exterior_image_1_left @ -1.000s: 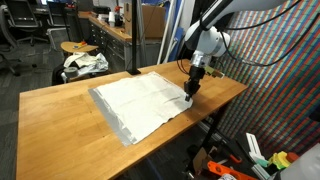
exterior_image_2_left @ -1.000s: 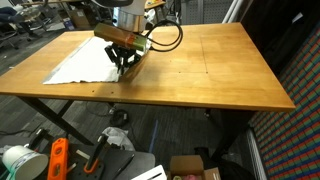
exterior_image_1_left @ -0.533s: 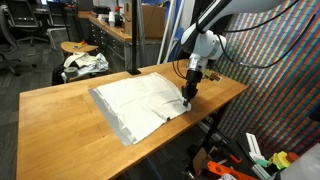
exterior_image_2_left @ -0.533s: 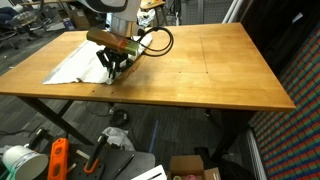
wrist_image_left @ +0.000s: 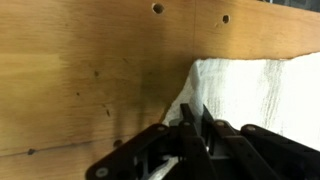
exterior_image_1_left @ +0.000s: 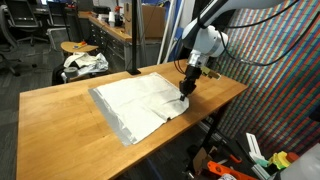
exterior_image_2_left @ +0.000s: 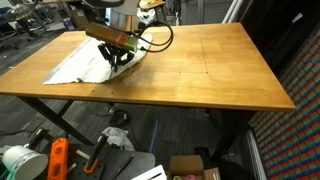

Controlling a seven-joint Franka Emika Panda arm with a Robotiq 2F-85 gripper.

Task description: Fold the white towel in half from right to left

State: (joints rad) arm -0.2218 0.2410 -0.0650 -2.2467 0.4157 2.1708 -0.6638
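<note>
The claw (wrist_image_left: 195, 118) is clenched on the edge of the white towel (wrist_image_left: 258, 88). In the wrist view its two fingers (wrist_image_left: 190, 135) are pressed together, and the cloth rises from the table (wrist_image_left: 90, 70) in a small peak between them.

In both exterior views the claw (exterior_image_1_left: 185, 87) (exterior_image_2_left: 118, 58) sits at the end of the towel nearest the arm. A second ago it was pressed low on that edge. Since then it has moved inward over the cloth, taking the pinched edge with it, so that end now stands off the wood in a soft fold.

The rest of the white towel (exterior_image_1_left: 138, 100) (exterior_image_2_left: 75, 68) lies flat and spread as before, towards one end of the table (exterior_image_1_left: 60, 120) (exterior_image_2_left: 210, 70), with its far edge unmoved.

Beyond the table, a mottled cloth bundle (exterior_image_1_left: 85, 63) rests on a stool (exterior_image_1_left: 72, 47), as it did earlier.
</note>
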